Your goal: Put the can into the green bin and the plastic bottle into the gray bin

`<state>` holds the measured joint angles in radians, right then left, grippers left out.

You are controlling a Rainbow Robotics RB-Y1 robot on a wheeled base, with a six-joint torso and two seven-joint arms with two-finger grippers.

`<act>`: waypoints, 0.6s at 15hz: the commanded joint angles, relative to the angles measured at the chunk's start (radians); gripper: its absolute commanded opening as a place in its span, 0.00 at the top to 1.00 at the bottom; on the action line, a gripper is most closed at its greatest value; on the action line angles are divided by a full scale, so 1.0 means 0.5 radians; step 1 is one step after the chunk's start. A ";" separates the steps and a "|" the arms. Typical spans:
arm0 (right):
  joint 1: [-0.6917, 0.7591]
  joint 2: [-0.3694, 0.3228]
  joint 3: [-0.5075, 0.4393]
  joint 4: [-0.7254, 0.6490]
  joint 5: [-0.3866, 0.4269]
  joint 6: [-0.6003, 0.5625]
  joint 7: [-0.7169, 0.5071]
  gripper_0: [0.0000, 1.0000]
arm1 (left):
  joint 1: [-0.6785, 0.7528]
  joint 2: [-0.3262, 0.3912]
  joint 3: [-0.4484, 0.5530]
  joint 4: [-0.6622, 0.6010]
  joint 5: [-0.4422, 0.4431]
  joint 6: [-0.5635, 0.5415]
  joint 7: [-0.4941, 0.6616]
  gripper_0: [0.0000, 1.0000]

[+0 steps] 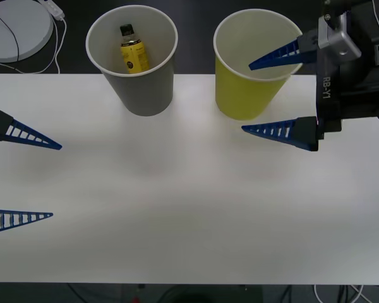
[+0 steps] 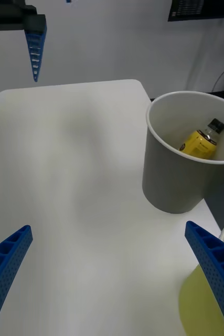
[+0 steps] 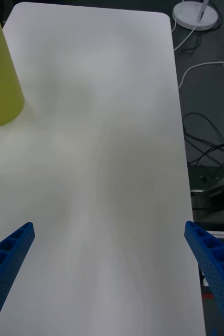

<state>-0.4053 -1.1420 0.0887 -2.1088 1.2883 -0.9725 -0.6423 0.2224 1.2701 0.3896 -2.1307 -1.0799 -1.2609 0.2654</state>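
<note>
Two cups at the far edge of a white table (image 1: 189, 208), both grippers spread wide and holding nothing.

Nearest, at the table's left side: left gripper (image 1: 25, 180), blue ribbed fingers far apart, above bare tabletop, touching nothing. Farther back on the right: right gripper (image 1: 278, 95), likewise wide open and empty, one finger reaching over the rim of the green bin (image 1: 249, 88), the other just in front of that cup's wall; contact with the cup not clear. Left of the green bin, apart from it: gray bin (image 1: 139, 82), upright, with the plastic bottle (image 1: 132, 50) inside, leaning against the inner wall, black cap up. Beyond the table, at far left: round white disc (image 1: 16, 28) with a white cable (image 1: 57, 38) on the dark floor.
</note>
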 commanded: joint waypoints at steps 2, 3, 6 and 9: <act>0.314 0.002 -0.177 -0.077 -0.113 0.000 0.291 0.00 | 0.000 0.000 0.000 0.000 0.000 0.000 0.000 0.00; 0.402 -0.002 -0.220 -0.087 -0.156 0.000 0.392 0.00 | 0.000 0.000 0.000 0.000 0.000 0.000 0.000 0.00; 0.617 0.002 -0.328 -0.090 -0.276 -0.034 0.650 0.00 | 0.000 0.000 0.000 0.000 0.000 0.000 0.000 0.00; 0.777 0.002 -0.478 -0.065 -0.371 -0.206 0.806 0.00 | 0.000 0.000 0.000 0.000 0.000 0.000 0.000 0.00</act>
<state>-0.0380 -1.1415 -0.1294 -2.1462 1.1184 -1.0487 -0.2614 0.2224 1.2701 0.3896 -2.1307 -1.0799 -1.2609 0.2654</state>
